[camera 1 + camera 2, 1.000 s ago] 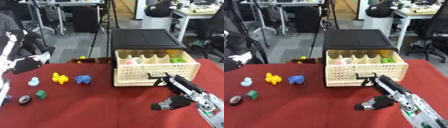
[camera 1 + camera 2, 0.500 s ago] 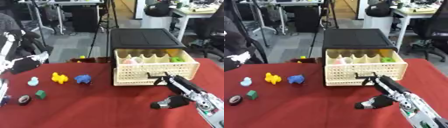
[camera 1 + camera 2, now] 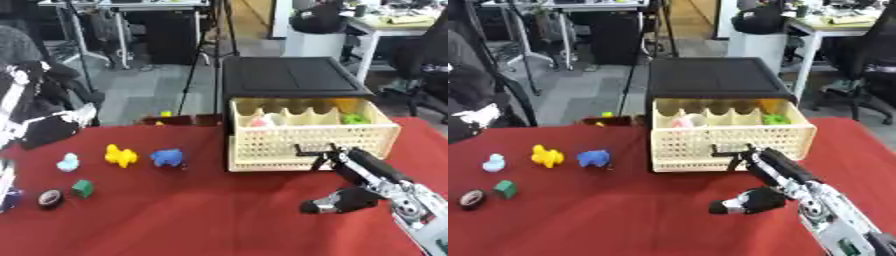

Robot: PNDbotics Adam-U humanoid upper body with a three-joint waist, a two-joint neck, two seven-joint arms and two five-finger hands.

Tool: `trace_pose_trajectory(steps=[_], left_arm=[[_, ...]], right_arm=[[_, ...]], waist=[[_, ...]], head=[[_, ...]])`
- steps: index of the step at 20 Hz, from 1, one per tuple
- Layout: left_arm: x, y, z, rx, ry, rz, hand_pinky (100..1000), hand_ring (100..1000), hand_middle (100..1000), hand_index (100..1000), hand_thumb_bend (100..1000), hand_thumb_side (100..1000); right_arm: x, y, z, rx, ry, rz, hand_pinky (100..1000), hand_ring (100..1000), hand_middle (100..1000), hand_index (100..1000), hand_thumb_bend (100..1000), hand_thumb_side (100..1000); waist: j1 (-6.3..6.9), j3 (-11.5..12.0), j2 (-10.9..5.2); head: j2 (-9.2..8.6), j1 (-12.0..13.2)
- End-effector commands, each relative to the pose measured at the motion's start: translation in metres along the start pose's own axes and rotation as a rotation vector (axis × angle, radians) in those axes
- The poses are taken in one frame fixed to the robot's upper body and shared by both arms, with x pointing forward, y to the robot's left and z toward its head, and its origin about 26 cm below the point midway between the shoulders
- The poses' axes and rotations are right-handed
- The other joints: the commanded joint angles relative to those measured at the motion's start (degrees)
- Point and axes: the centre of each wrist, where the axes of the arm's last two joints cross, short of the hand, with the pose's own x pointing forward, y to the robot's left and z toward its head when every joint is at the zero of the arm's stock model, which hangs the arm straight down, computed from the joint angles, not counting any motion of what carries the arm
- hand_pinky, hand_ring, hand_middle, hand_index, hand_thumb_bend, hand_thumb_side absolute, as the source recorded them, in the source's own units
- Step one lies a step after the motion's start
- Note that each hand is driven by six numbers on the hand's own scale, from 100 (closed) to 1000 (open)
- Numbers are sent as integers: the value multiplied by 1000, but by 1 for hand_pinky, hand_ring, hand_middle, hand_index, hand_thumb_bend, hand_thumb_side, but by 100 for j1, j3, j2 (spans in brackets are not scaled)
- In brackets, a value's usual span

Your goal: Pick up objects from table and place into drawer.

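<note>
Right hand (image 3: 337,202) is hooked, fingers curled, on the open drawer's handle; I'd guess the next grab is the blue toy (image 3: 166,157).

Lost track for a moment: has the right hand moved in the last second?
No. The right hand stays at the same spot at the drawer handle, as before.

right arm: reaching forward, low | right hand (image 3: 339,201): fingers curled, hooked on the drawer handle

floor (image 3: 166,90): grey | desk (image 3: 398,22): white | office chair (image 3: 877,65): black
</note>
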Motion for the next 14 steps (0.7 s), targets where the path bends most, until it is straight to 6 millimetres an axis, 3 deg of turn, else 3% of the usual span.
trace_pose_trajectory(steps=[1,14], left_arm=[[5,10,-3,31,-20,-4,519,495,514,673,445,320],[7,11,-4,36,-28,2,524,497,516,675,426,316]], right_arm=[[-2,-18,-1,-37,8,39,100,100,100,672,1000,724],[-7,-24,-7,-51,29,52,100,100,100,677,1000,722]], waist=[[2,17,-46],[41,112,17]], head=[[-19,-23],[-88,-40]])
